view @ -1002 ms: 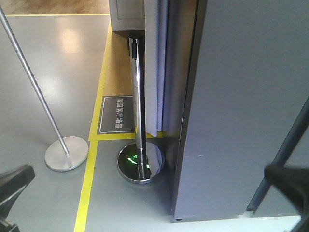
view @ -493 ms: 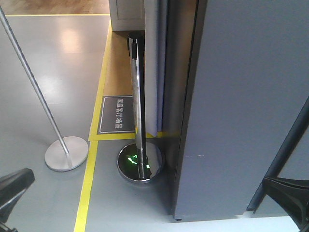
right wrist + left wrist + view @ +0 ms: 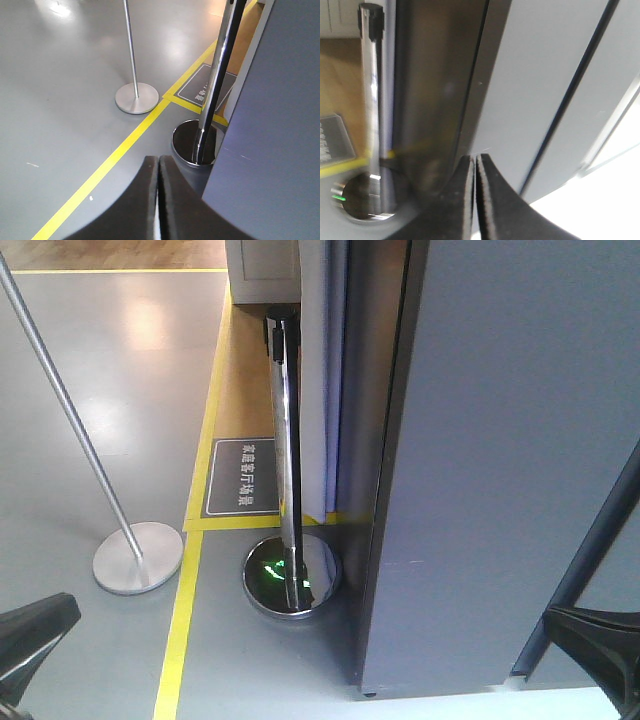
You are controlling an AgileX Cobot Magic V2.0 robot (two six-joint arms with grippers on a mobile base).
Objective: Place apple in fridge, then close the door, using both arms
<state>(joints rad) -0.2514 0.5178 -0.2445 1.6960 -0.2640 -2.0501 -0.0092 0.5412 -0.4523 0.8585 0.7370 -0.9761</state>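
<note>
The apple is out of view in all three views. A tall dark grey body, the fridge (image 3: 500, 440), fills the right of the front view, and no white inside shows. Its flat grey face (image 3: 535, 75) looks like the door lying shut against it. A dark seam (image 3: 580, 75) splits that face from another grey panel. My left gripper (image 3: 475, 159) is shut and empty, pointing at the fridge's lower left edge. My right gripper (image 3: 158, 160) is shut and empty above the floor beside the fridge's corner (image 3: 280, 125). Both show as dark tips (image 3: 35, 635) (image 3: 595, 640) low in the front view.
A chrome barrier post (image 3: 285, 440) on a round shiny base (image 3: 290, 575) stands close to the fridge's left side. A second thin pole with a flat disc base (image 3: 138, 557) is further left. Yellow floor tape (image 3: 180, 630) and a dark floor sign (image 3: 243, 477) mark the grey floor.
The right gripper's tip has sunk a little at the bottom right of the front view. The left tip has crept slightly rightward. The fridge and posts have not moved.
</note>
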